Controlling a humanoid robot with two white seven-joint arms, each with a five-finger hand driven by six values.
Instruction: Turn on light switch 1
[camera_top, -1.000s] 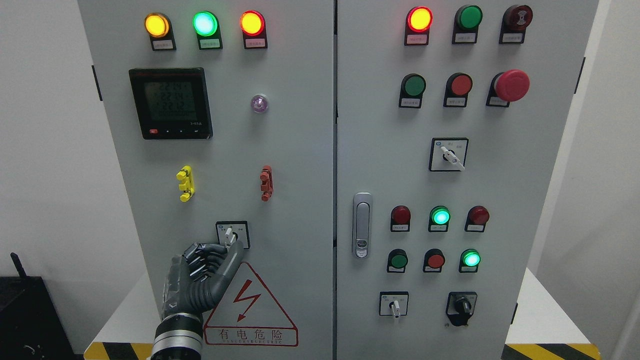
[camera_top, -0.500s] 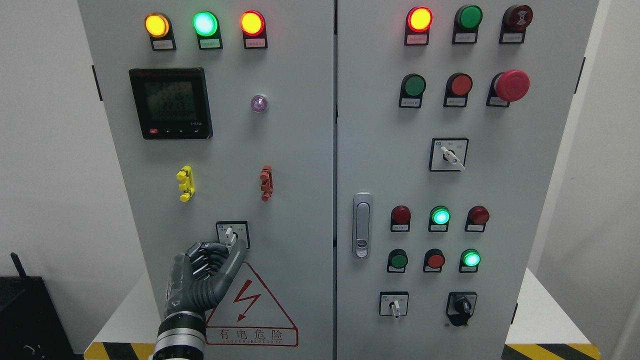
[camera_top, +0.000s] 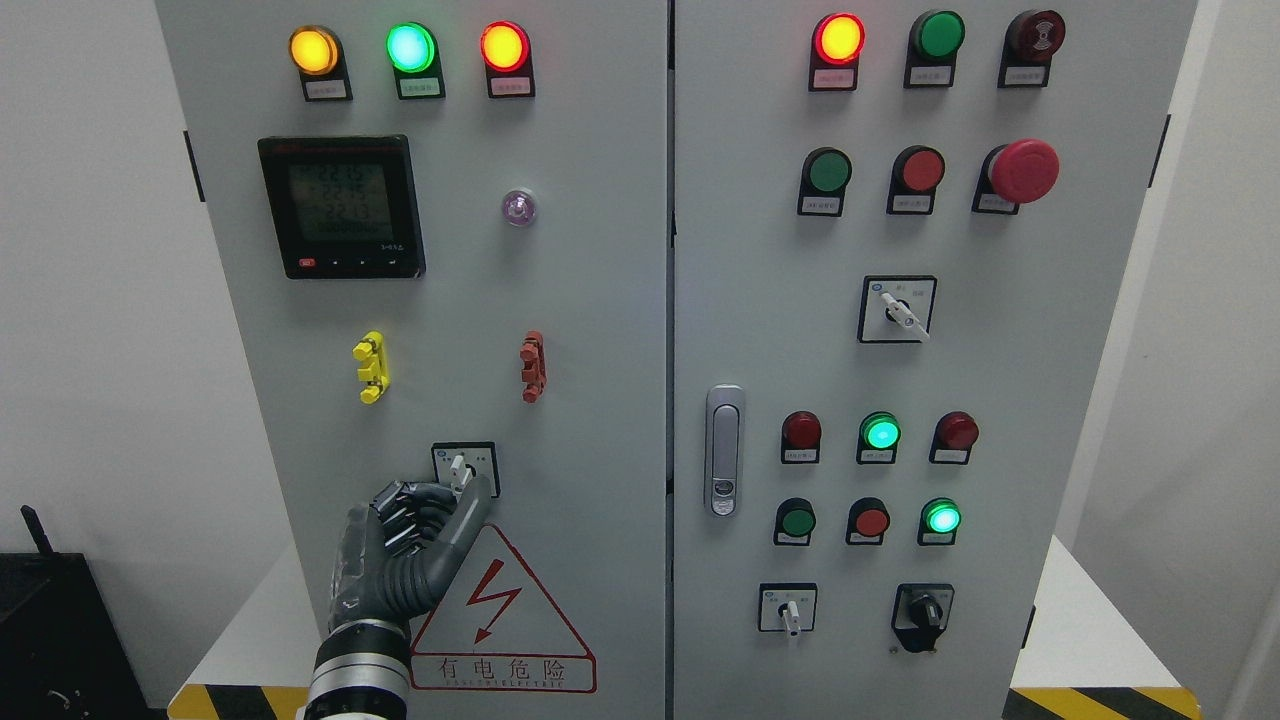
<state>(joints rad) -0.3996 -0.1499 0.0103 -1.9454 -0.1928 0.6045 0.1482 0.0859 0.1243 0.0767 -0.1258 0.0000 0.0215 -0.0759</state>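
Note:
Light switch 1 (camera_top: 465, 468) is a small rotary selector with a white lever in a black-framed plate, low on the left cabinet door. Its lever points almost straight up, tilted slightly left. My left hand (camera_top: 463, 492) comes up from the bottom edge, just below the switch. Its fingers (camera_top: 425, 497) are curled on the left of the lever's lower end, and the thumb slants up on the right of it, so the two pinch the lever's base. The right hand is not in the picture.
A red-bordered warning triangle (camera_top: 500, 615) sits under the switch. Yellow (camera_top: 371, 366) and red (camera_top: 533, 366) handles, a meter (camera_top: 341, 206) and lit lamps are above. The right door carries a latch (camera_top: 724, 450), more buttons and selectors (camera_top: 897, 309). A black box (camera_top: 50, 630) stands lower left.
My left hand has crept slightly up and to the right against the switch. The lever's angle looks the same.

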